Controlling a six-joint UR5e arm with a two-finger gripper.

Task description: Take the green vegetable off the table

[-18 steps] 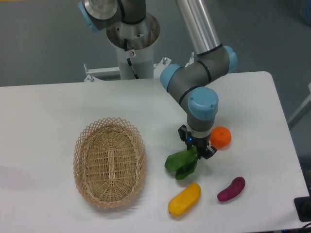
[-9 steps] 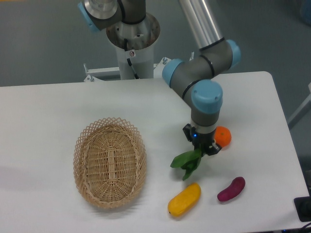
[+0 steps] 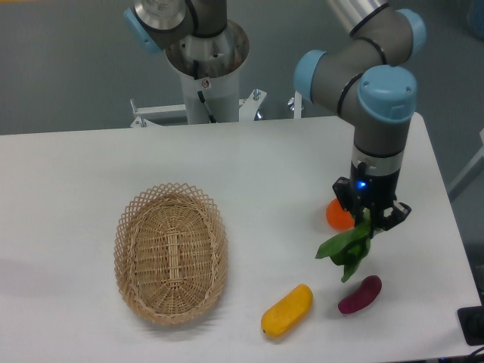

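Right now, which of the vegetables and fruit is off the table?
The green vegetable: it hangs from the gripper, leaves drooping. The yellow vegetable, the purple one and the orange fruit all lie on the table.

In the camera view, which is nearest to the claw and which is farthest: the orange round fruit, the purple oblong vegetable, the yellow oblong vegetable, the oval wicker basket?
Measured in the image from the claw:
1. Orange round fruit, just beside it, partly hidden behind the claw.
2. Purple oblong vegetable, below it, near the table's front edge.
3. Yellow oblong vegetable, lower and further toward the basket.
4. Oval wicker basket, far across the table.
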